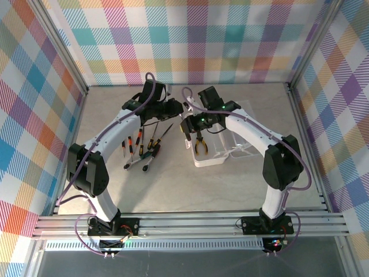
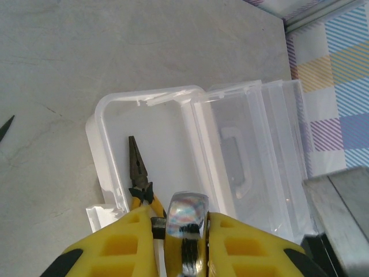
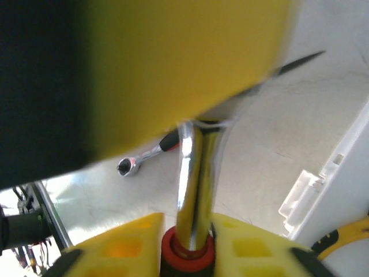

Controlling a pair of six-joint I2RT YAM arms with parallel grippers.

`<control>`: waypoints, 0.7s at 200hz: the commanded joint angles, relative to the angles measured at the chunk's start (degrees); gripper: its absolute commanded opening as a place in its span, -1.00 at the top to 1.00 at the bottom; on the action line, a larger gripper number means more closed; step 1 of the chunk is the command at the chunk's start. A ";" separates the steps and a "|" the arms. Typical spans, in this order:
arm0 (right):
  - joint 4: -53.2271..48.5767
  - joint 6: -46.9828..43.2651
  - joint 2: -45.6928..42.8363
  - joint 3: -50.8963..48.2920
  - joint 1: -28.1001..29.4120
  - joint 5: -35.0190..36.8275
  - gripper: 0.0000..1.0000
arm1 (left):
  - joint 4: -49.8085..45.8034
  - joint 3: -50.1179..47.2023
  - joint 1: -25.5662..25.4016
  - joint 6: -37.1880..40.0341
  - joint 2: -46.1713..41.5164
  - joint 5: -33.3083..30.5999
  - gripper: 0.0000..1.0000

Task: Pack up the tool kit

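The tool kit's clear case (image 1: 226, 157) lies open right of centre, and yellow-handled pliers (image 1: 200, 144) rest in its tray. In the left wrist view the pliers (image 2: 138, 167) lie by the tray wall (image 2: 102, 144), beside the lid with its white handle (image 2: 237, 164). My left gripper (image 2: 181, 222) is shut on the chrome head of a ratchet (image 2: 185, 216). My right gripper (image 3: 187, 231) is shut on the same ratchet at its red collar (image 3: 187, 249), and the chrome shaft (image 3: 196, 179) runs up to the left gripper's yellow finger (image 3: 173, 57). Both grippers (image 1: 176, 108) (image 1: 193, 123) meet above the case's left edge.
Several screwdrivers (image 1: 138, 141) and two more ratchets (image 1: 147, 165) lie on the table left of the case. One of those ratchets and a screwdriver tip (image 3: 300, 60) show in the right wrist view. Checked walls and a metal frame (image 1: 294, 92) enclose the table.
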 commanded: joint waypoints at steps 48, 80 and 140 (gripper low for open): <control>-2.54 -1.90 -4.91 -0.40 -2.41 6.99 1.00 | -2.60 -1.17 2.50 3.65 -3.43 -7.11 -0.40; -8.36 -4.05 -6.54 -2.80 -6.29 18.94 1.00 | -7.34 -3.97 6.29 6.42 -7.05 -16.28 -0.99; -11.46 -3.46 -3.53 -5.16 -8.93 31.53 1.00 | -10.35 -11.84 7.63 8.98 -8.01 -20.27 -0.99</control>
